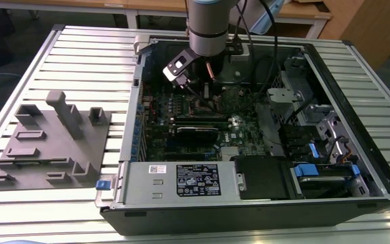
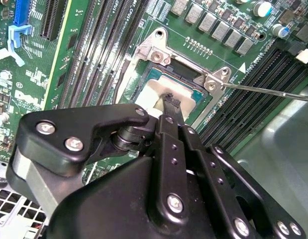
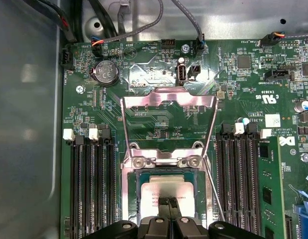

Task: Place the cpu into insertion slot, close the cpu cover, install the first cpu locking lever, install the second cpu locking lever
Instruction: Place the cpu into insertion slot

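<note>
Right now the cpu lies flat inside the insertion slot, with its silvery top facing up. The gripper hangs right over the middle of the insertion slot. Its two thin fingers are pressed together with nothing between them. Their tips sit at the top of the chip. In the second wrist view they look like they touch it, but I cannot be sure.

The cpu cover is open. It is flipped back from the insertion slot on its hinge, and the green motherboard shows through its window. A thin locking lever runs along one side of the insertion slot, and it looks loose, not hooked down.

I think a few things could go wrong from here. If the fingers push down too hard, the tiny pins under the chip could bend. If the fingers slide sideways while they rest on the chip, they could drag it crooked in the insertion slot. Then a corner could get squashed when the cover comes down on it. The tips could also scratch the shiny top.

The loose lever is close beside the insertion slot. A wide move of the arm could knock it or catch on it. The cover's thin frame could bend if it is pushed from the wrong spot.
</note>
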### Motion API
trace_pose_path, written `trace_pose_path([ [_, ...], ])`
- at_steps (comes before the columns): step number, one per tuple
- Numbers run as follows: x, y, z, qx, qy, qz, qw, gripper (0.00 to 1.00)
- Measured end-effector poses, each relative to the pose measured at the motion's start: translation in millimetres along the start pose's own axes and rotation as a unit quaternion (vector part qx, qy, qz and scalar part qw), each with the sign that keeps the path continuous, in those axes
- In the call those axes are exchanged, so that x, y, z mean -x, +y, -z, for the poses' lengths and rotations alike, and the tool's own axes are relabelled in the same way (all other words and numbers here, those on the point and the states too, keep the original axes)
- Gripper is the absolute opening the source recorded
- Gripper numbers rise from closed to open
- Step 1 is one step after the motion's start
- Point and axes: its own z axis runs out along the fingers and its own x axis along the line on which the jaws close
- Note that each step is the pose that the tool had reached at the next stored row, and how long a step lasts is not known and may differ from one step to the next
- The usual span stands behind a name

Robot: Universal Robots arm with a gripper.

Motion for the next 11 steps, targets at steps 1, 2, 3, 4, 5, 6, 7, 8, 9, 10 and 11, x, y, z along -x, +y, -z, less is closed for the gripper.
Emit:
trace_pose_path([
  [1, 0.1, -0.1, -0.3, -0.0001, -0.0002, 0.0, 1.0, 0.11],
  [2, 0.1, -0.1, -0.5, -0.0002, -0.0003, 0.0, 1.0, 0.11],
  [3, 0.1, -0.1, -0.8, -0.0002, -0.0003, 0.0, 1.0, 0.11],
  [4, 0.1, -0.1, -1.1, -0.0002, -0.0003, 0.0, 1.0, 0.11],
  [5, 0.0, -0.2, -1.7, -0.0002, -0.0003, 0.0, 1.0, 0.11],
  [6, 0.1, -0.2, -2.2, -0.0002, -0.0003, 0.0, 1.0, 0.11],
  [7, 0.1, -0.3, -2.5, -0.0001, -0.0003, 0.0, 1.0, 0.11],
  [8, 0.1, -0.3, -2.6, -0.0001, -0.0002, 0.0, 1.0, 0.11],
  [9, 0.1, -0.3, -2.6, -0.0001, -0.0001, 0.0, 1.0, 0.11],
  [10, 0.1, -0.3, -2.6, -0.0001, -0.0002, 0.0, 1.0, 0.11],
  [11, 0.1, -0.3, -2.6, -0.0001, -0.0002, 0.0, 1.0, 0.11],
])
